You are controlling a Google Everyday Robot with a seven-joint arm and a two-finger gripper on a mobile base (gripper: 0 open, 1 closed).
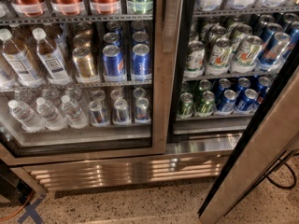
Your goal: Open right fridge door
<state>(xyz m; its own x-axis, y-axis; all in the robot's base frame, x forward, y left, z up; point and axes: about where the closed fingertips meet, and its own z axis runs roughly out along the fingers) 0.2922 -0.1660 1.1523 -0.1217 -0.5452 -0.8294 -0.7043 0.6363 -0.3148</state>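
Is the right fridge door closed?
No: the right fridge door stands swung outward, its steel frame slanting across the lower right; the claw is not in view.

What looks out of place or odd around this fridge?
The right fridge door hangs swung open, slanting across the lower right. A dark cable loops on the floor beyond it. Nothing looks spilled or toppled. The claw is out of view.

— Checking for the robot's own body: colours, casing, markings?
— Cannot tell any of it from here. Same for the gripper: out of shot, beyond the frame's edges.
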